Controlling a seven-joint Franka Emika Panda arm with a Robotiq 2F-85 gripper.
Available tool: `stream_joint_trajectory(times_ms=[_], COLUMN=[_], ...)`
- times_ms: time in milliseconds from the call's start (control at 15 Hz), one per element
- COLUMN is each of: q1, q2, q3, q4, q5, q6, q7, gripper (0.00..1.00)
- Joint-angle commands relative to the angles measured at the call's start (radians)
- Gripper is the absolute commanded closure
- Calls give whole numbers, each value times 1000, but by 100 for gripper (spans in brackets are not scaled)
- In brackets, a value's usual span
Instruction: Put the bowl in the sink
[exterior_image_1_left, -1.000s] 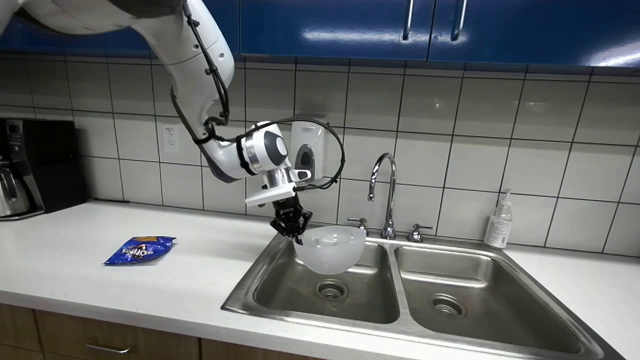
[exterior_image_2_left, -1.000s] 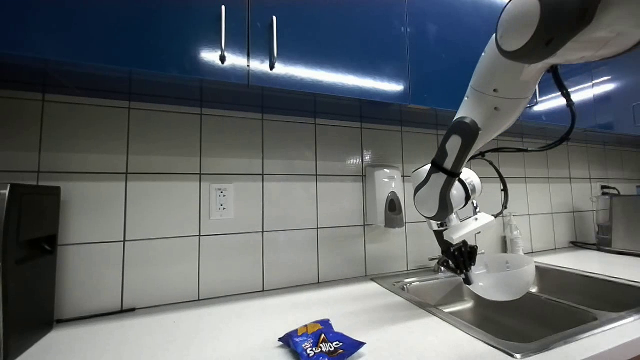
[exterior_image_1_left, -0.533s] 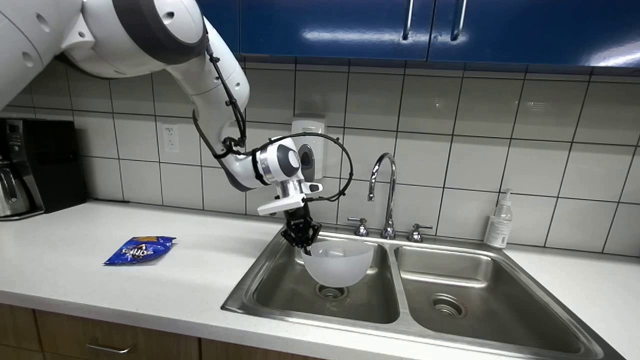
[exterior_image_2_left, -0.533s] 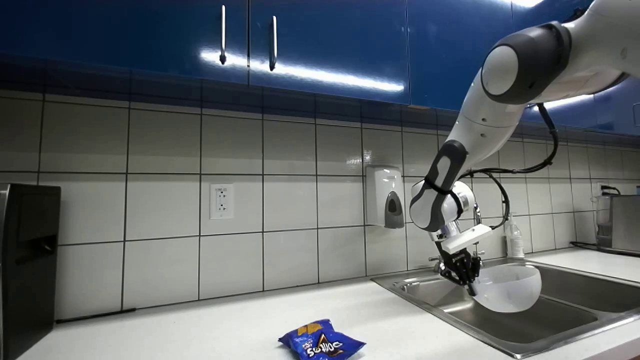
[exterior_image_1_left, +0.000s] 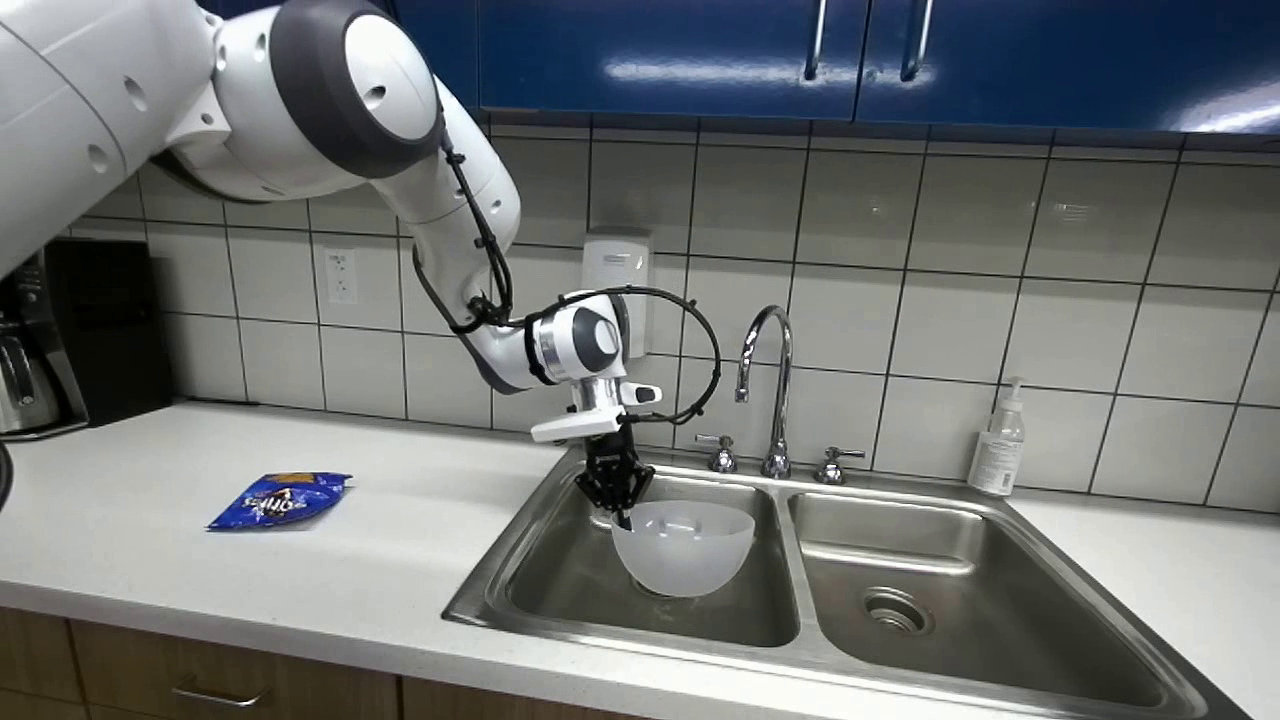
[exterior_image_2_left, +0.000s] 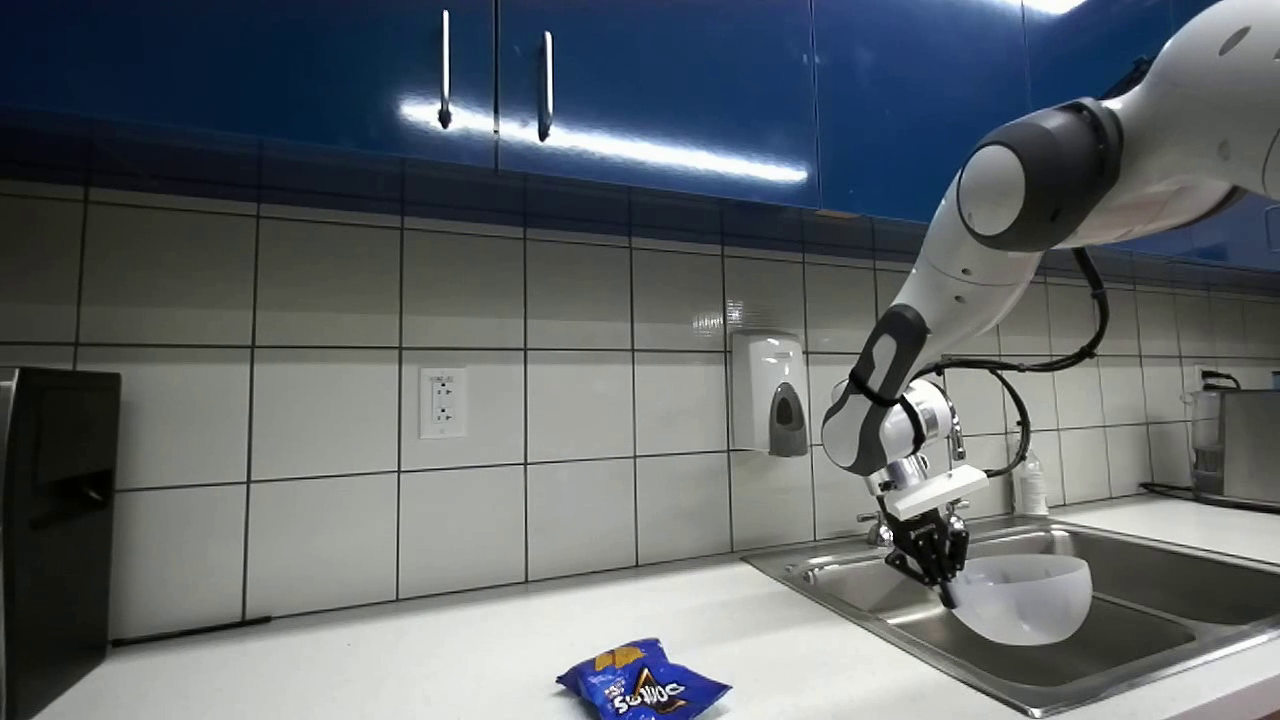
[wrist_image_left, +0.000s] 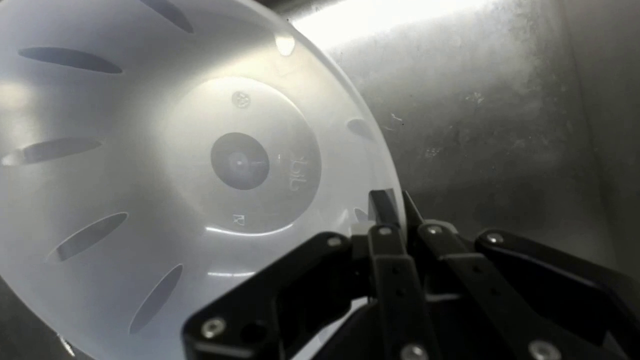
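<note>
Fingers (wrist_image_left: 384, 207), black and narrow, have the rim of the bowl (wrist_image_left: 200, 172) pinched between them, one against the inner wall and one against the outer. Reading from the left in an exterior view, a blue packet (exterior_image_1_left: 278, 501) lies on the white counter (exterior_image_1_left: 400, 560), well to the left of the fingers. Below them I see the left basin (exterior_image_1_left: 570, 595) of the steel sink (exterior_image_1_left: 502, 560), and just to their right is the bowl, mouth up, within that basin's outline: round, milky, faintly see-through, its outer side smooth. From the wrist, grey leaf-shaped marks show along its wall to the left of the fingers, then a round base with a darker spot at its centre. Farther right of the fingers stand a chrome faucet (exterior_image_1_left: 784, 390) and a pump bottle (exterior_image_1_left: 998, 445). Much of the bowl's edge left of the fingers runs out of the wrist view, and the small signs on its base are too faint for me to read. Whether its underside touches the steel I can't tell; the bowl itself hides that spot.
</note>
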Motion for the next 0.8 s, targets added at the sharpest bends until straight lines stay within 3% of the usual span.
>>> stream_joint_trajectory(times_ms=[0,733], q1=[-32,-29], q2=[61,181], q3=[28,34], q4=[91,207], q5=[32,32], q6=[-22,11], q7=[-38,-50], gripper=[99,99])
